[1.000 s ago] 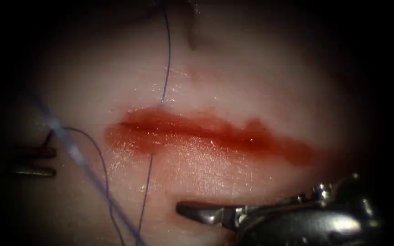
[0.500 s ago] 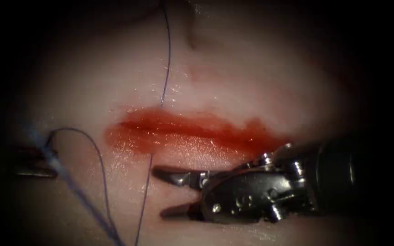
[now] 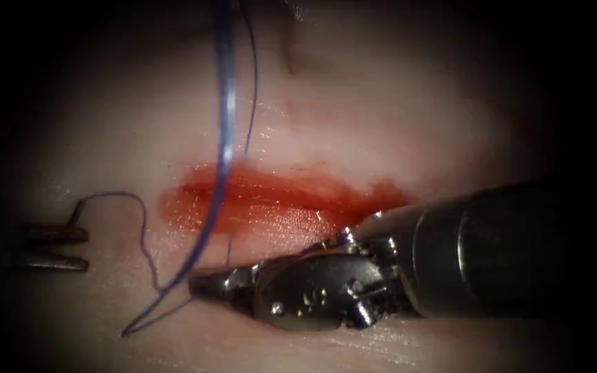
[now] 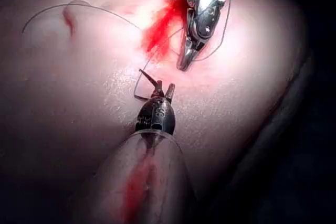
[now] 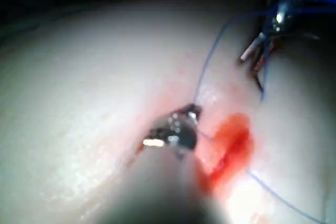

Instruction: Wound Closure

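Right tool [image 3: 198, 284] has slid left below the cut [image 3: 291, 197] and its jaws, open before, now pinch the thread [image 3: 148, 259] on the tissue [image 3: 381, 110], left tool [image 3: 81, 245] at the left edge with jaws narrowly parted, the needle at them with its thread.

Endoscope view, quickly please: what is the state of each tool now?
Left tool: cannot be told; the thread runs up to its tip.
Right tool: shut, apparently on the thread.
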